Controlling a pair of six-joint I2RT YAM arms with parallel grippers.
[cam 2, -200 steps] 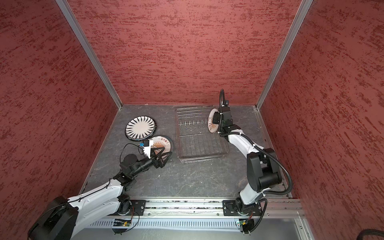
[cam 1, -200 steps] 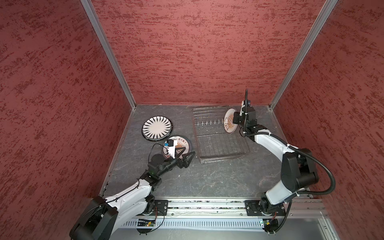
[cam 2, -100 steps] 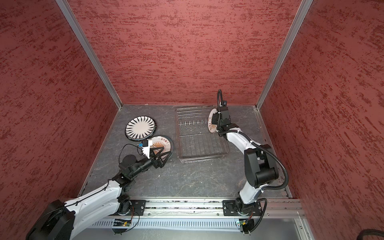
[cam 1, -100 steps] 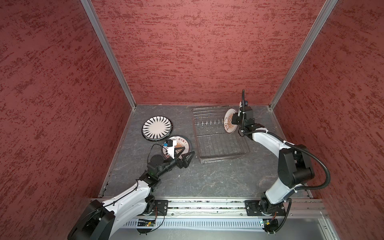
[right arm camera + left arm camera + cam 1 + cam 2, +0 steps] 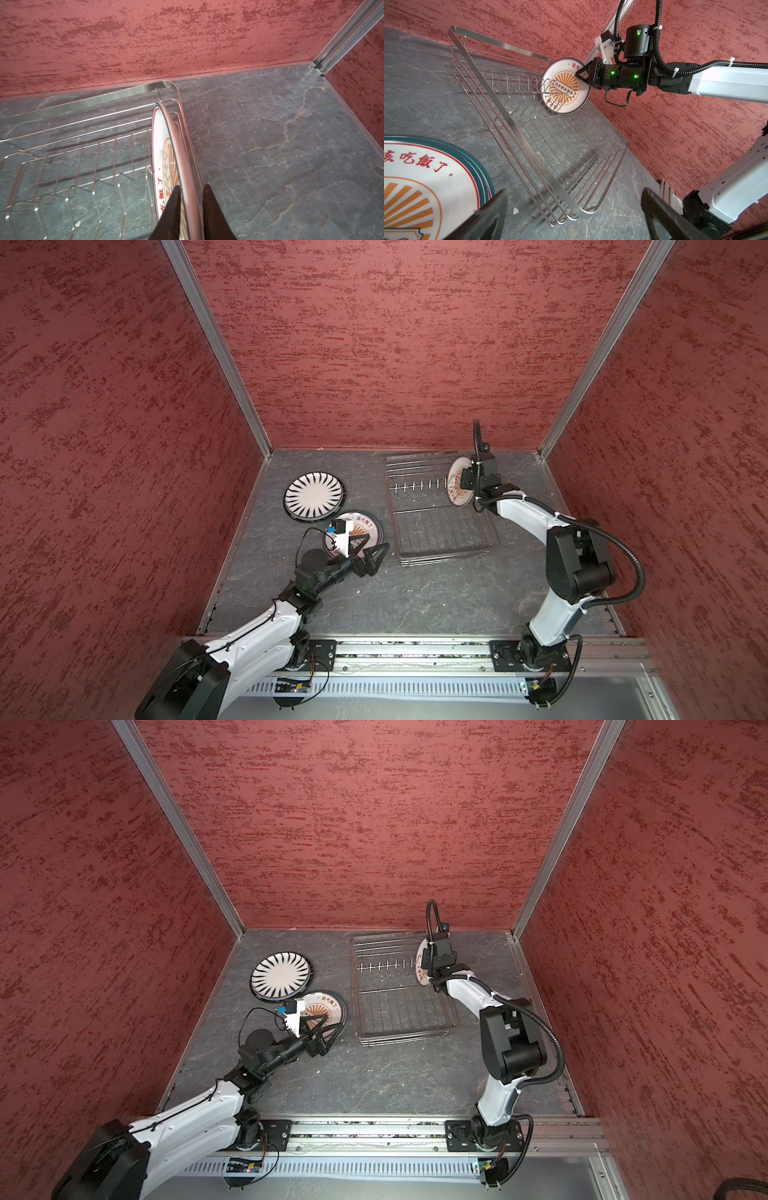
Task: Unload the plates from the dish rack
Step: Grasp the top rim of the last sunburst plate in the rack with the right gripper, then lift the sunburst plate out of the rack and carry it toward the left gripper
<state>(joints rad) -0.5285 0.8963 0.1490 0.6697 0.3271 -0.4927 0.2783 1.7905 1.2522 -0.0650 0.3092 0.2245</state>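
The silver wire dish rack [image 5: 440, 526] [image 5: 399, 1006] [image 5: 529, 128] [image 5: 83, 128] lies at the back right of the grey floor. One white plate with an orange sunburst [image 5: 455, 489] [image 5: 420, 969] [image 5: 562, 91] [image 5: 164, 145] stands upright at the right end of its prong row. My right gripper [image 5: 466, 481] [image 5: 430, 963] [image 5: 580, 73] [image 5: 191, 188] is closing on that plate's upper rim, one finger on each face. My left gripper [image 5: 376, 553] [image 5: 330, 1033] [image 5: 573, 193] hangs open and holds nothing, well above the floor beside the rack's near left corner.
A black radial-stripe plate [image 5: 314, 494] [image 5: 281, 975] lies flat left of the rack. Beside it lies a dark-rimmed stack of sunburst plates [image 5: 368, 524] [image 5: 330, 1004] [image 5: 425, 182], just behind my left gripper. Red walls close in the back and both sides.
My right gripper's fingers have closed further around the standing plate's rim, and that arm has come down slightly. The left arm has barely moved.
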